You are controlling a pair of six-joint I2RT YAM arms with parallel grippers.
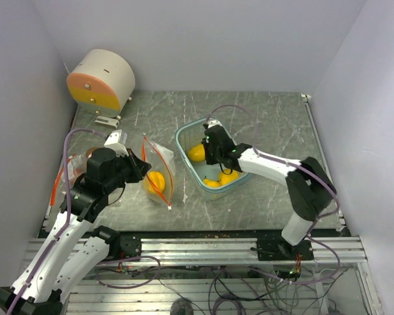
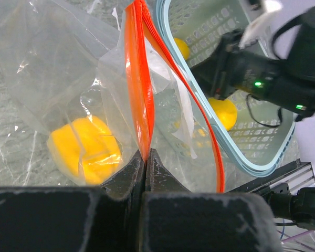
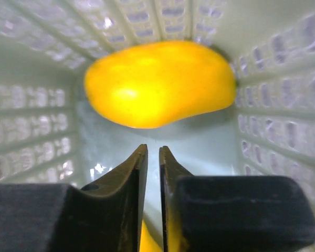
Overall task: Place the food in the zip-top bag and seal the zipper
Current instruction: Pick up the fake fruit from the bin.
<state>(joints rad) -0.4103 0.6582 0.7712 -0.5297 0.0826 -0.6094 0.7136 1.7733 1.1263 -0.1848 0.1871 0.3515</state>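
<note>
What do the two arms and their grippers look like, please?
The left arm and right arm have white links, black joints and a purple cable looping alongside; small green lights glow on the right wrist. The left gripper and right gripper have black, tapering fingers.

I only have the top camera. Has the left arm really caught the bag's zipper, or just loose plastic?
Observer: The zipper. In the left wrist view, the left fingers are shut on one orange zipper strip of the zip-top bag.
Operator: Is the mouth open?
Observer: Yes. The other strip bows away toward the basket.
Operator: Does the right arm have a fruit?
Observer: No. The right fingers stand a slit apart with nothing between the tips. A yellow fruit lies just beyond them, against the basket wall.
</note>
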